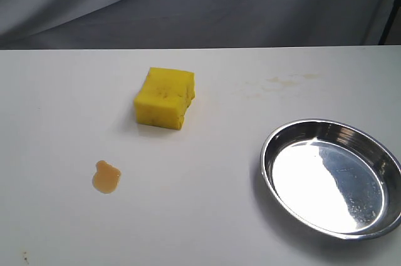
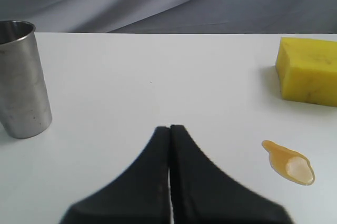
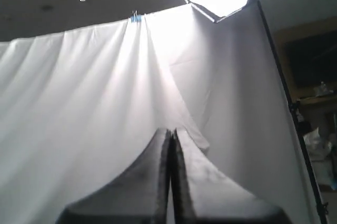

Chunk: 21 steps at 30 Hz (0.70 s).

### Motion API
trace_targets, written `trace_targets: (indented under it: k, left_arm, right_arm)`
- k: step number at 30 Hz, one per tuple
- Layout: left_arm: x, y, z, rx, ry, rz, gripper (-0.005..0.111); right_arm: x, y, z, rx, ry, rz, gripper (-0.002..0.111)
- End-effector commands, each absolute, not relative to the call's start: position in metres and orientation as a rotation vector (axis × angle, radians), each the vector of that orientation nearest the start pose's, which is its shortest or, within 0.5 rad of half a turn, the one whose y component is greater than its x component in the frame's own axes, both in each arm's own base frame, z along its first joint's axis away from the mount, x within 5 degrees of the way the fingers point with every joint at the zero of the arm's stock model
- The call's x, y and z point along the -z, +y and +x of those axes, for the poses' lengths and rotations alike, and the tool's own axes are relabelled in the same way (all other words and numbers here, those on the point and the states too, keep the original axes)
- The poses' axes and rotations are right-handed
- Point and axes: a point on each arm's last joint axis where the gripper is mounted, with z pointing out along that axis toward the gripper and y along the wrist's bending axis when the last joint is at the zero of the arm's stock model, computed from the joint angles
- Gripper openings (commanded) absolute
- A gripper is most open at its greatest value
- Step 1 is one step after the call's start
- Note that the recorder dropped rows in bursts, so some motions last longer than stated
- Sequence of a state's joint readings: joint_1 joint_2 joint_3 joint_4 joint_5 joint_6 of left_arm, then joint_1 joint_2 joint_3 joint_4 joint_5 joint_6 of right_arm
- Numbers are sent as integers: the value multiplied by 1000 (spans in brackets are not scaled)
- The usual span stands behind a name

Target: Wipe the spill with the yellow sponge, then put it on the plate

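The yellow sponge [image 1: 165, 97] is a thick foam block resting on the white table, left of centre and toward the back; it also shows in the left wrist view [image 2: 308, 69]. The amber spill [image 1: 106, 177] lies nearer the front left, apart from the sponge, and shows in the left wrist view [image 2: 290, 163]. The steel plate [image 1: 270, 153] sits empty at the right. My left gripper [image 2: 170, 127] is shut with nothing in it, short of the spill. My right gripper [image 3: 171, 130] is shut, empty, and faces the white backdrop. Neither gripper appears in the exterior view.
A steel cup [image 2: 21, 79] stands upright on the table, seen only in the left wrist view. Faint brownish stain streaks [image 1: 285, 82] mark the table behind the plate. A grey curtain [image 1: 200, 3] hangs past the table's far edge.
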<state>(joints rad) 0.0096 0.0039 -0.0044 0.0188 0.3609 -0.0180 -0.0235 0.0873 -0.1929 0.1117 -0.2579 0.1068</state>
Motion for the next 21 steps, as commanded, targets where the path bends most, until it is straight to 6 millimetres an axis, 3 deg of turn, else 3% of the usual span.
trace_targets:
  k: [1, 6, 10, 15, 21]
  left_arm:
    - [-182, 1, 53, -13, 1832, -13, 0]
    - [-182, 1, 53, -13, 1832, -13, 0]
    - [-182, 1, 53, -13, 1832, -13, 0]
    - [-182, 1, 53, -13, 1832, -13, 0]
    - [-182, 1, 53, -13, 1832, -13, 0]
  right_arm:
    - [-321, -1, 69, -70, 1320, 83, 0]
    - [-344, -4, 113, 85, 1602, -21, 0]
    - [-345, -7, 158, 118, 1851, -33, 0]
    - [-314, -8, 206, 145, 2044, -98, 0]
    - [-281, -7, 240, 107, 2168, -84, 0]
